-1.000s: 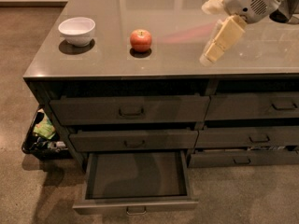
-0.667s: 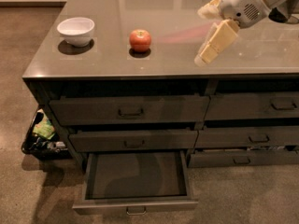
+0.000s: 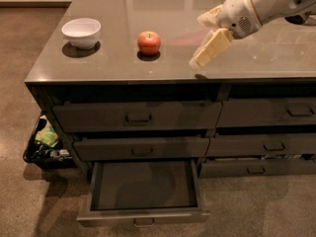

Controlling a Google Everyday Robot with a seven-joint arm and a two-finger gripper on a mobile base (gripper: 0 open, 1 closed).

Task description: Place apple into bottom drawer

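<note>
The red-orange apple (image 3: 148,42) stands on the grey counter top (image 3: 113,68), left of centre. My gripper (image 3: 200,40) hovers over the counter to the right of the apple, a short way off, fingers pointing left and down. It is open and empty. The bottom drawer (image 3: 143,215) of the left stack is pulled out below the counter, and its inside shows nothing in it. The two drawers above it are shut.
A white bowl (image 3: 81,32) sits on the counter left of the apple. The right stack of drawers (image 3: 266,112) is shut. A black bin (image 3: 44,144) with clutter stands on the floor at the cabinet's left end.
My gripper has moved left and slightly down, closer to the apple. The apple, bowl and drawer have not moved.
</note>
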